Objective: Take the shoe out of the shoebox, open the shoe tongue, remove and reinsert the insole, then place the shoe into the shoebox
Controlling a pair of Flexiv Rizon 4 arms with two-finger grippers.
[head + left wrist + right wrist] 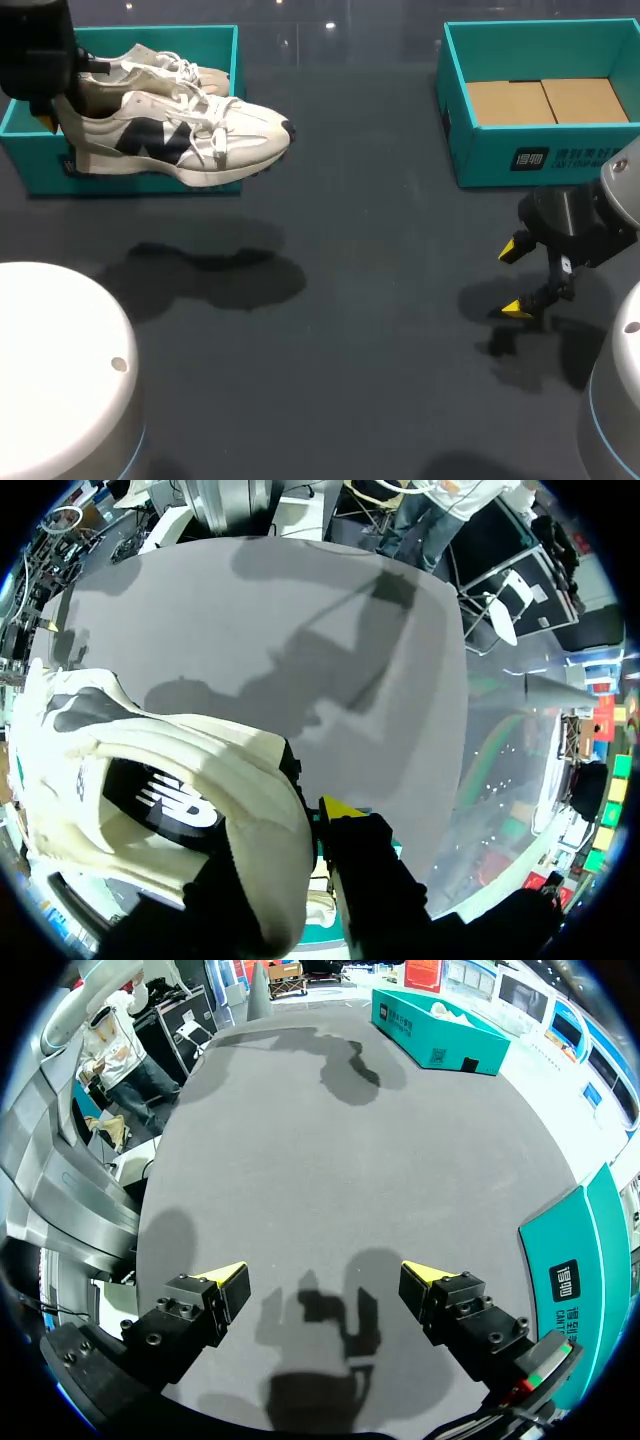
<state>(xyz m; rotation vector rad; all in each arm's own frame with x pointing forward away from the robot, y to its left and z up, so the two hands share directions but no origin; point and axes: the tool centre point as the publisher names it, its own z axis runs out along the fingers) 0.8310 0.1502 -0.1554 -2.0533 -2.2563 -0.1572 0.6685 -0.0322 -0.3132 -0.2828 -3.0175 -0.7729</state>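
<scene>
White and cream with a dark emblem on its side, the sneaker [190, 135] is hanging from my left gripper [47, 118]. It is raised in front of the teal shoebox [28, 160] at the table's far left, with its toe jutting past the box's right corner. I am clamping the heel collar: one yellow fingertip [340, 808] is pressing the outside of the heel, while the shoe is hiding the other. The black insole [165, 802] is lying inside the sneaker. A second sneaker [175, 70] is resting in that box behind it. My right gripper [325, 1278] is hovering with its fingers spread wide, holding nothing, over the dark table [380, 300]. It is just in front of a second teal box [480, 150] lined with brown cardboard [548, 100].
</scene>
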